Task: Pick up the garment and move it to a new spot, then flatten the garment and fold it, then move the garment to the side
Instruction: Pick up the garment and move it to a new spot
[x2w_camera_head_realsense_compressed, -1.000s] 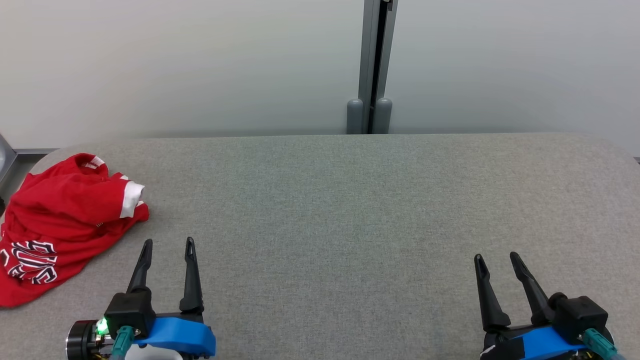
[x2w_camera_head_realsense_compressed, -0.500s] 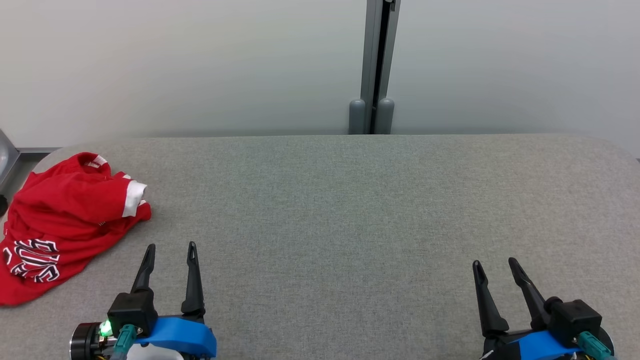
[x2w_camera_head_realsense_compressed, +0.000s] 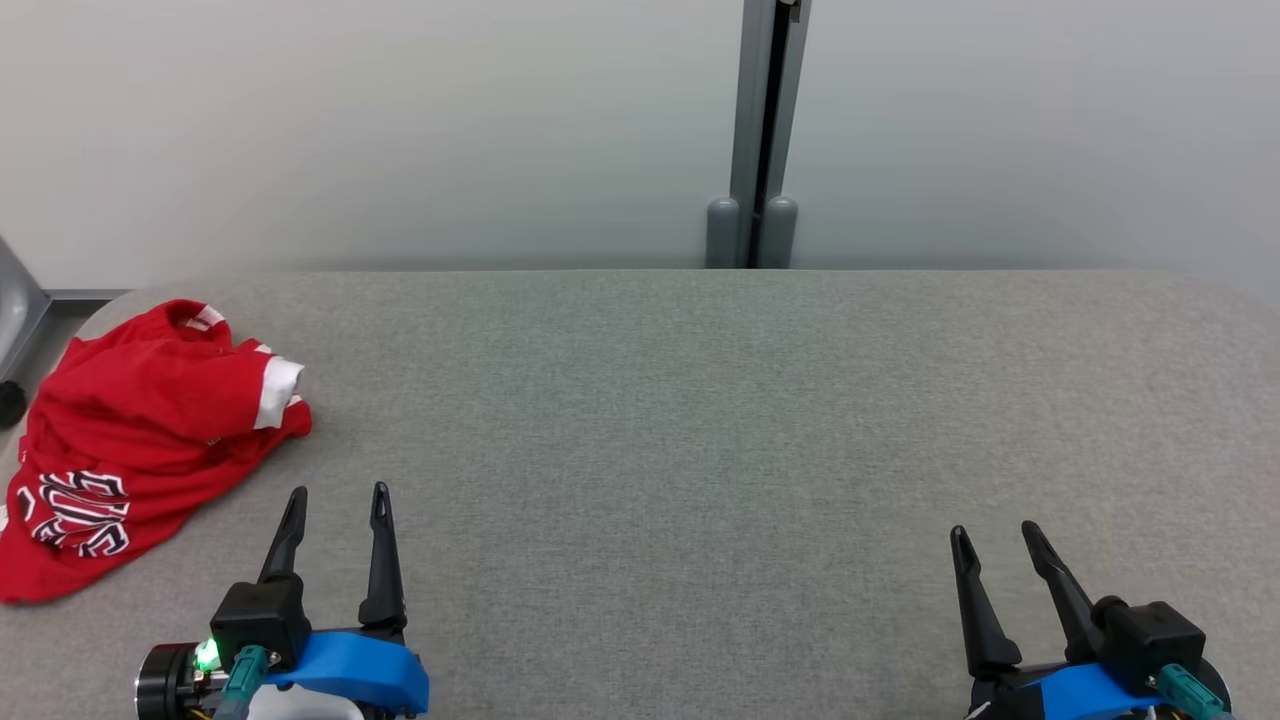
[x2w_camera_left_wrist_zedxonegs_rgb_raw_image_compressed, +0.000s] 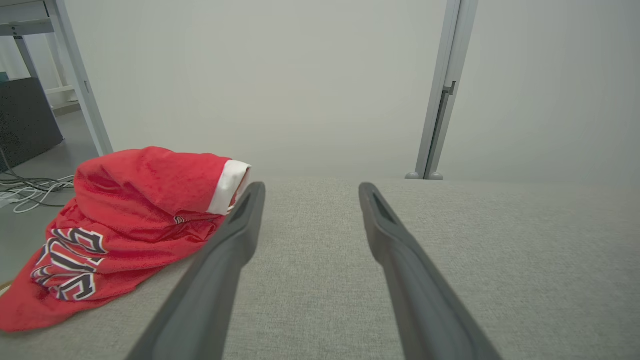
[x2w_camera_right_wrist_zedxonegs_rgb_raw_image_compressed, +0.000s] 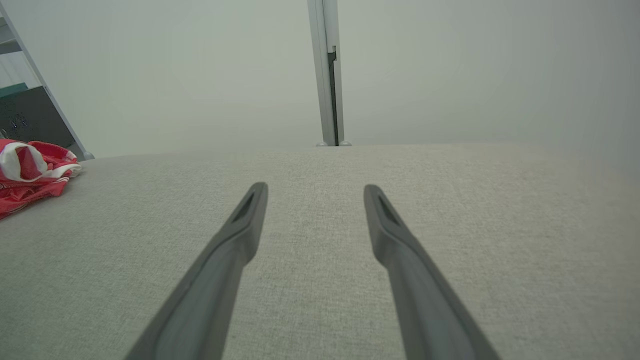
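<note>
Biggest thing here is the pale wall (x2w_camera_head_realsense_compressed: 400, 120) running behind the table's far edge. The table (x2w_camera_head_realsense_compressed: 700, 400) itself is wide with rounded corners, covered in grey woven fabric, and most of its top is bare. A grey post (x2w_camera_head_realsense_compressed: 765, 100) stands upright against the wall, just behind the middle of the table's far edge, with two little rounded feet at its base.

The garment (x2w_camera_head_realsense_compressed: 150, 420) is a red shirt lying in a crumpled heap at the table's left end, and its lower part lies flat near the edge there. One sleeve lies folded across the top of the heap.

The left gripper (x2w_camera_head_realsense_compressed: 338, 492) hangs over the table's near-left part, just right of the shirt and not touching it. Its jaws are spread apart with nothing between them. The right gripper (x2w_camera_head_realsense_compressed: 992, 530) is over the table's near-right part, well apart from the shirt, jaws also spread and empty, just bare fabric between its fingers.

Small stuff: black-and-white lettering (x2w_camera_head_realsense_compressed: 75, 510) on the part of the shirt nearest the table's left edge, a white cuff (x2w_camera_head_realsense_compressed: 277, 392) on the sleeve end pointing toward the table's middle, and a green light (x2w_camera_head_realsense_compressed: 207, 656) glowing on the left wrist.
</note>
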